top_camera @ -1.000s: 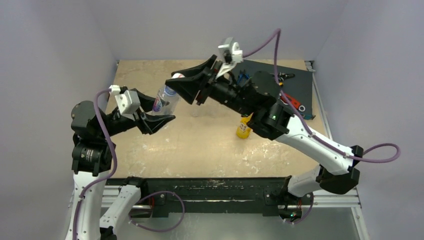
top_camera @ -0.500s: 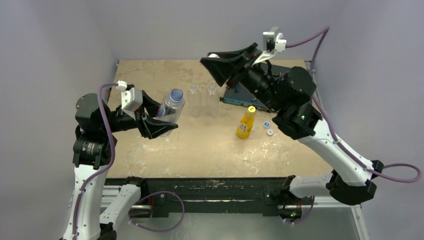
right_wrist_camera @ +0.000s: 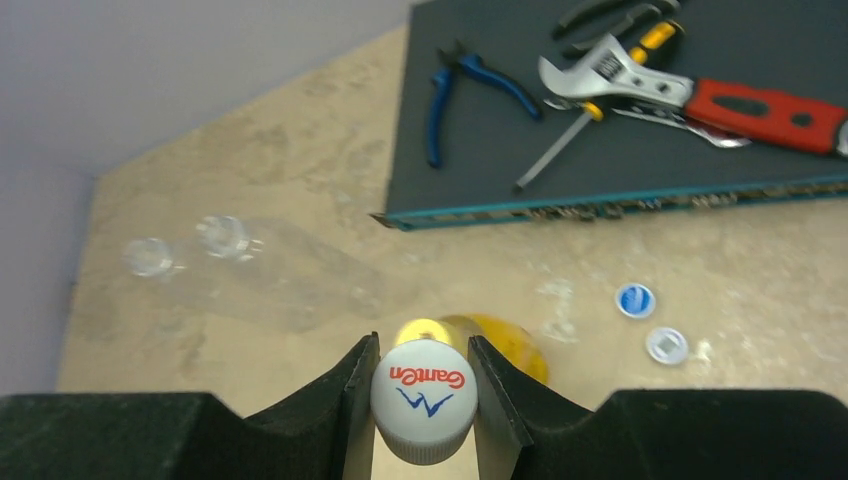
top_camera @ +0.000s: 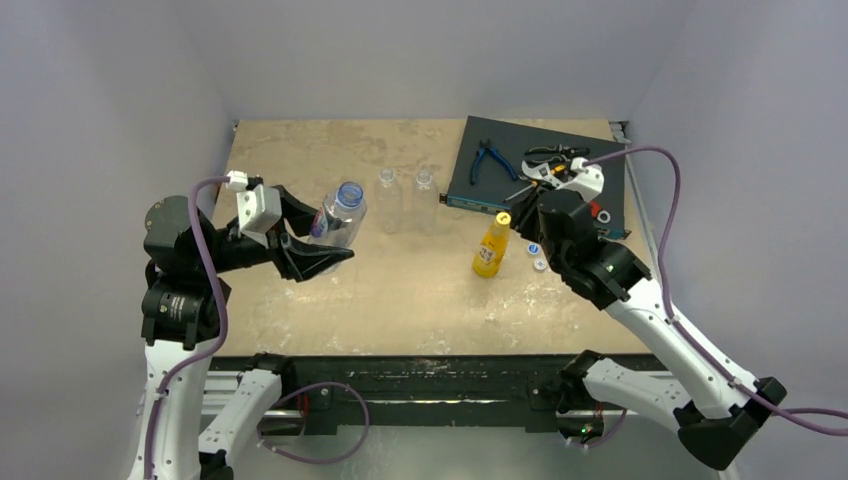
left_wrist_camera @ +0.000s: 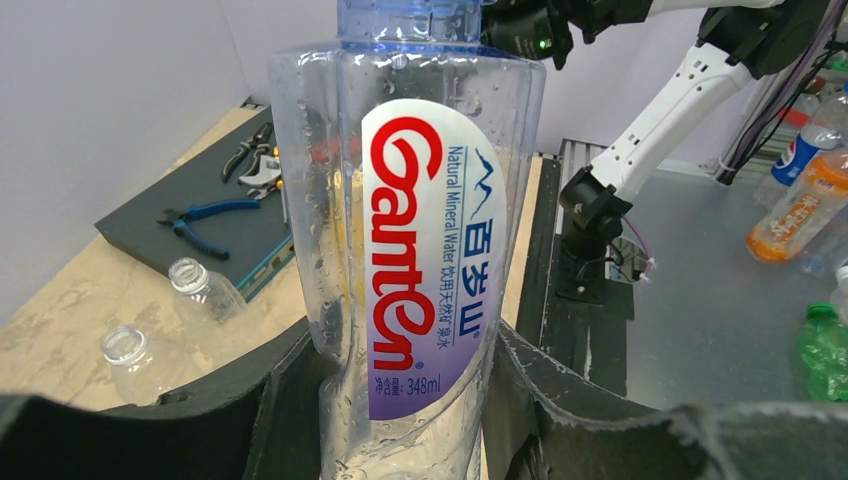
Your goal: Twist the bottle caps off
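The left gripper [left_wrist_camera: 405, 420] is pinching the Ganten bottle [left_wrist_camera: 425, 250] by its lower body, a finger pressed to each side of the label. In the top view this bottle sits at the left of the counter [top_camera: 400, 300], leaning slightly, its mouth open and its base hidden by the fingers. The right gripper [right_wrist_camera: 423, 395] is pinching a white cap [right_wrist_camera: 424, 408] printed with the Ganten name, held off the counter at the right. In the right wrist view the yellow cap [right_wrist_camera: 418, 330] of the orange bottle [top_camera: 488, 250] shows just past the held cap; that cap is on its bottle, which stands upright near the middle of the counter. Two clear bottles [top_camera: 387, 203] stand upright side by side behind and to the left of it, both with open mouths. A blue cap [right_wrist_camera: 636, 300] and a second white cap [right_wrist_camera: 667, 345] lie close together on the counter to the right of the orange bottle, in front of a dark mat [right_wrist_camera: 650, 150] that carries blue pliers [right_wrist_camera: 470, 85], a wrench [right_wrist_camera: 615, 80] and other tools.
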Tool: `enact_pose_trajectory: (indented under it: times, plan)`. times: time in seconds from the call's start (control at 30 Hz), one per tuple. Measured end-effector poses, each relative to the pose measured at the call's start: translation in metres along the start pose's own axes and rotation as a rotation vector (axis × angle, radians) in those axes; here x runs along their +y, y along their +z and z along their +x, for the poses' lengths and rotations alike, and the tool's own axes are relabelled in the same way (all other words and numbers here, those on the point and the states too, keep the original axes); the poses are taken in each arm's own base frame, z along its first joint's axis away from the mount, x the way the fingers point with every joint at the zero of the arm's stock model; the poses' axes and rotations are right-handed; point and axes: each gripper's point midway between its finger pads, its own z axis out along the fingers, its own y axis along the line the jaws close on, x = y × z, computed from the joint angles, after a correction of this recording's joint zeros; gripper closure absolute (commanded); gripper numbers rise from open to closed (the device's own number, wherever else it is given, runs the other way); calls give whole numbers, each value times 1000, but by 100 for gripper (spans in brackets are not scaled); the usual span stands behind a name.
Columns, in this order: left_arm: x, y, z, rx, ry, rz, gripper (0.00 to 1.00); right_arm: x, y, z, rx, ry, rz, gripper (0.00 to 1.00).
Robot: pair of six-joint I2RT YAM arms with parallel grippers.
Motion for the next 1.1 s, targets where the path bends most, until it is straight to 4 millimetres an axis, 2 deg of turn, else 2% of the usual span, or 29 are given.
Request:
enact_pose_trajectory:
  times: [0.07,0.17,0.33,0.63,0.83,1.1]
  plan:
    - [1,0,0,0,8,-2,100,-22,6,17,36,-2,77,97]
    - [1,0,0,1,14,-4,100,-50,14,31,57,10,171,97]
    - [2,0,0,2,16,-7,100,-78,30,46,85,25,273,94]
    - [3,0,1,7,24,-10,100,-141,61,103,216,34,468,89]
    - [3,-1,-1,7,30,-14,100,-158,70,136,279,50,517,86]
    - [4,-1,0,10,29,-17,100,-177,71,179,363,70,563,78]
